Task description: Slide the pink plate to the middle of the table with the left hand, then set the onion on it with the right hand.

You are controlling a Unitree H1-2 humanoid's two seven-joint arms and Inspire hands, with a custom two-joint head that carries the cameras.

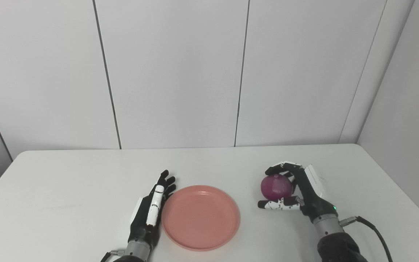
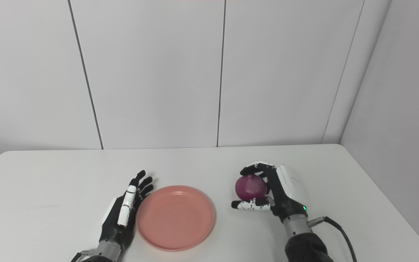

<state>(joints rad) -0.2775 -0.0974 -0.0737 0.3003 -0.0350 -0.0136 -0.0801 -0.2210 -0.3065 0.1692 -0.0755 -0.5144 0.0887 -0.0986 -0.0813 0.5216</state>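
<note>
The pink plate (image 1: 200, 217) lies flat on the white table (image 1: 67, 189), near the front middle. My left hand (image 1: 151, 211) rests open beside the plate's left rim, fingers straight and pointing away from me, touching or nearly touching the rim. The purple onion (image 1: 276, 186) sits to the right of the plate. My right hand (image 1: 298, 193) is curled around the onion, fingers over its far side and thumb under its near side. I cannot tell whether the onion is lifted off the table.
The table's back edge meets a white panelled wall (image 1: 173, 72). A side wall (image 1: 406, 109) stands close along the table's right edge. A black cable (image 1: 373, 227) trails from my right wrist.
</note>
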